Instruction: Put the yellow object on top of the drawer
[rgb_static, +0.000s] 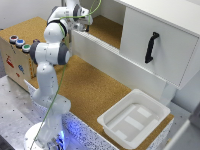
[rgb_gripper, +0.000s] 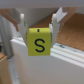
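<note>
The yellow object (rgb_gripper: 39, 43) is a yellow cube with a black "S" on its face. In the wrist view my gripper (rgb_gripper: 39, 36) is shut on it, one finger on each side, and holds it in the air above a white edge (rgb_gripper: 50, 65) and cork surface. In the exterior view my gripper (rgb_static: 83, 19) is high up at the left end of the drawer (rgb_static: 165, 47), a large white cabinet with a black vertical bar handle (rgb_static: 151, 47). The cube is hard to make out there. The drawer's flat top (rgb_static: 165, 7) lies to the exterior view's right of the gripper.
A shallow white plastic tray (rgb_static: 132, 117) sits on the cork tabletop (rgb_static: 90, 92) at the front right. A wooden box with coloured buttons (rgb_static: 17, 47) stands at the left. A green cable runs along the arm.
</note>
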